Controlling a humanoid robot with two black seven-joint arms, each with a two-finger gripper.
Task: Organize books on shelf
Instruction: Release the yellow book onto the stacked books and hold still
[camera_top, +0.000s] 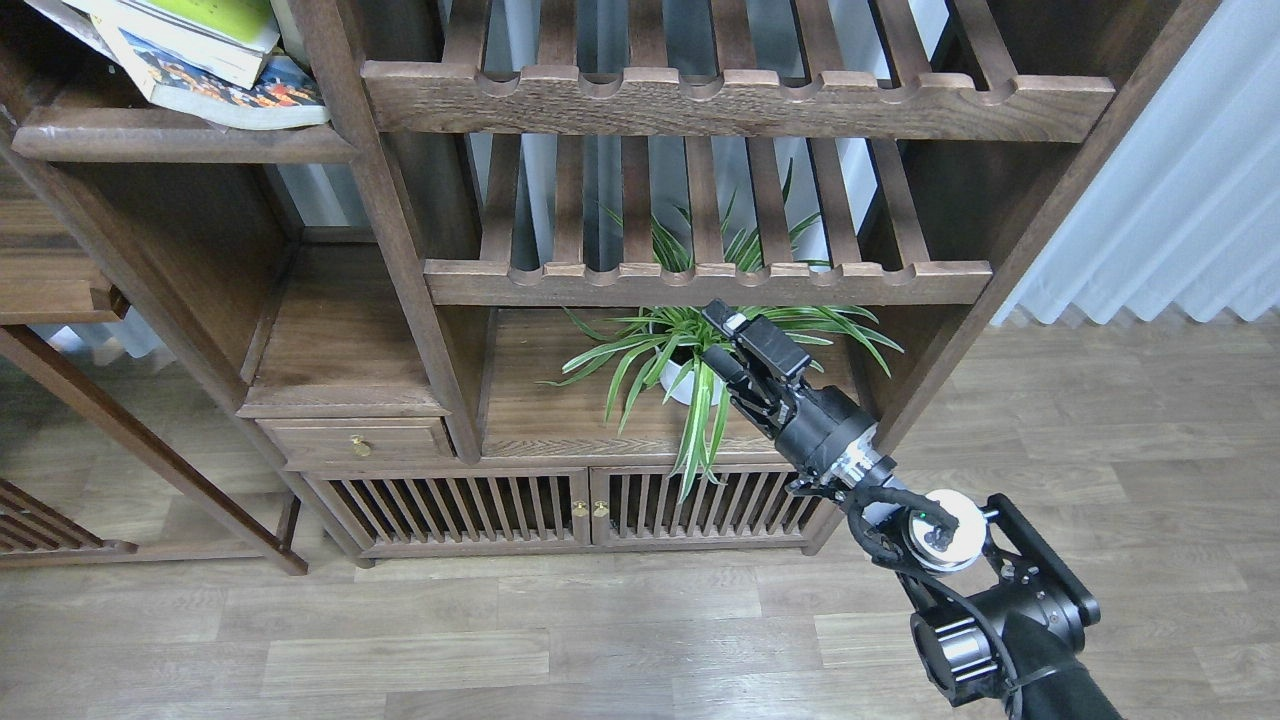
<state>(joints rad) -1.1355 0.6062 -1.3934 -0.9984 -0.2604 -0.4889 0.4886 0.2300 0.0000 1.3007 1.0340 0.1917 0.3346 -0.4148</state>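
Two paperbacks lay stacked at top left on solid dark-brown wooden shelf board (180, 140): yellow-green book (215, 25) atop colourful landscape-photo book (235, 95), whose corner overhung front edge

Right gripper (745, 350) hung well apart, against green spider plant (680, 350); fingers dark, grip state unreadable

Left gripper unseen

Risk: stack askew, nudge could tip it off; gripper could snag leaves

No legible writing

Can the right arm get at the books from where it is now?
Probably not directly. The right gripper hangs low by the potted plant; the books sit on the shelf far up-left, with a cabinet upright and slatted racks between.
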